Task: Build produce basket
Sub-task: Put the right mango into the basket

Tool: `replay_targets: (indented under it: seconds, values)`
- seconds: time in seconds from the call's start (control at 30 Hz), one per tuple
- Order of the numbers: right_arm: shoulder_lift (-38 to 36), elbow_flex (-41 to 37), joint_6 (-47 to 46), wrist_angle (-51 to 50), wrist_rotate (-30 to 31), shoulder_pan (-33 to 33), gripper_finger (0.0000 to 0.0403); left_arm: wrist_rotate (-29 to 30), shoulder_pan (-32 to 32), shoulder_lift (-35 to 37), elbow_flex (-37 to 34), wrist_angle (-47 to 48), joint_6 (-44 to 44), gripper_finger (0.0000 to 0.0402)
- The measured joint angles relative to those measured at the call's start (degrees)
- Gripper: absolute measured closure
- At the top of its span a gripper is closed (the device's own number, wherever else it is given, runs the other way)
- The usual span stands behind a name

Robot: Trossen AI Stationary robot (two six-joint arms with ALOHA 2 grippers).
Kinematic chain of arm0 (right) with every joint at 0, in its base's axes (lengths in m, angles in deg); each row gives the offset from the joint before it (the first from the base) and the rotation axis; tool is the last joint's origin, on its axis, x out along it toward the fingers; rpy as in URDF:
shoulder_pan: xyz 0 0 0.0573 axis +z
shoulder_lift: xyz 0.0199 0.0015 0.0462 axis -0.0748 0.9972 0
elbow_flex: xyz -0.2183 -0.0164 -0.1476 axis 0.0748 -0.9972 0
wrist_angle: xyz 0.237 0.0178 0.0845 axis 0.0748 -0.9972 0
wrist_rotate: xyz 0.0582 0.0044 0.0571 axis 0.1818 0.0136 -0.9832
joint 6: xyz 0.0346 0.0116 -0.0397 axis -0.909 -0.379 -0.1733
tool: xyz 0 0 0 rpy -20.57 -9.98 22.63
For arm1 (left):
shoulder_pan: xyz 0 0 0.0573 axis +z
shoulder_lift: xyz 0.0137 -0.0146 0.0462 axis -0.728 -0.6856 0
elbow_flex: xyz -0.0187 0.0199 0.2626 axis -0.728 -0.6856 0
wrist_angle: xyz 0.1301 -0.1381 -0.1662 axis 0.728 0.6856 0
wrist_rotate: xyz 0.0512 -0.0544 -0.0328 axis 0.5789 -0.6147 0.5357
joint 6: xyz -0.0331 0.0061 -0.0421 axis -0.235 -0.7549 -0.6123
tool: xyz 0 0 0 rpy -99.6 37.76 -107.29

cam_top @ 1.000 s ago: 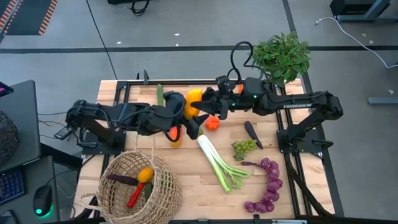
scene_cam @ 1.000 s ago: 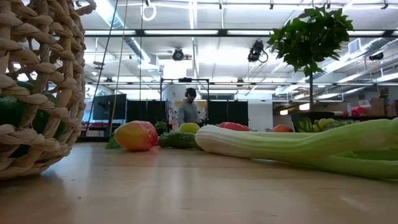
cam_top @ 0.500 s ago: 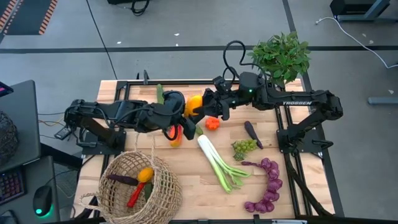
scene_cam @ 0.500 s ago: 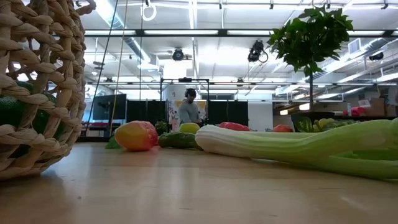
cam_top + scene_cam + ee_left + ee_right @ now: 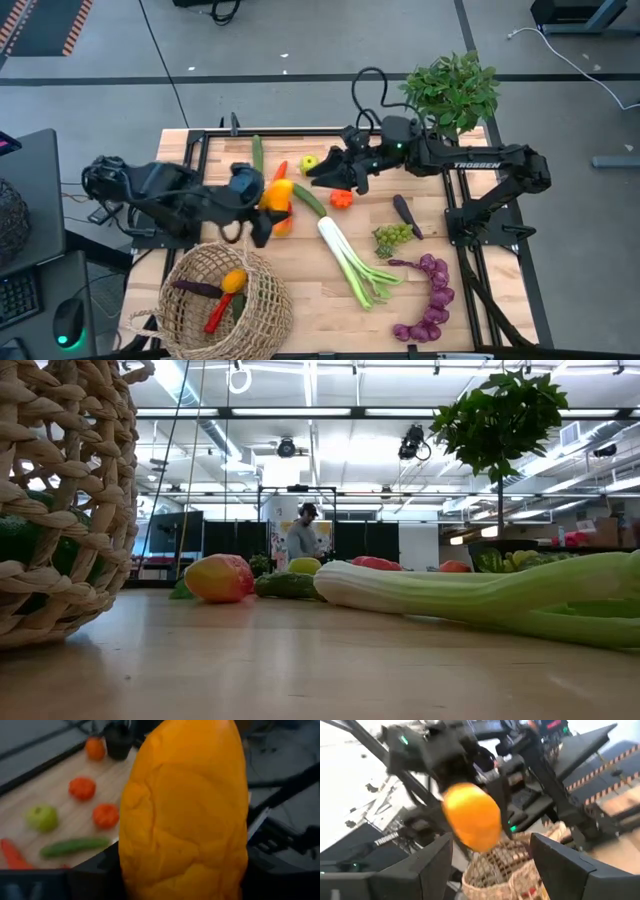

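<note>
Above woven wicker basket point(image 5: 225, 300), left hand point(image 5: 268, 205) gripping wrinkled orange pepper point(image 5: 279, 193)

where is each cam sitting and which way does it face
high: overhead, straight down on table, both arms.
low: table height, looking level past basket and leek; no arm shows.
left wrist: on left arm, filled by yellow pepper in left end effector.
right wrist: on right arm, own fingers open, facing left arm.
Shared: yellow pepper, basket.

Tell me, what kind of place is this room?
Probably a robotics lab or workshop: two arms mounted at a wooden table on grey concrete floor, ceiling strip lights over a big open hall, and a person working far behind.
</note>
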Motion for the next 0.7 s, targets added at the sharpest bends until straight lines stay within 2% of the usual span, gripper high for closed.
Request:
replay_targets:
  seconds: [0.4,0.57,0.7]
  values:
    - [0.0,0.0,-2.5,0.2,-3.9,-1.2,0.0133,-0.5,-12.8,3.4,0.2,6.8,-8.9,0.0155]
    - [0.0,0.0,-1.8,-1.9,-7.4,-1.3,0.0133,-6.2,-16.7,2.9,0.1,13.1,-14.7,0.0165]
    - [0.0,0.0,-1.8,-2.0,-8.7,-1.3,0.0133,-12.9,-19.1,2.9,0.1,17.9,-20.5,0.0150]
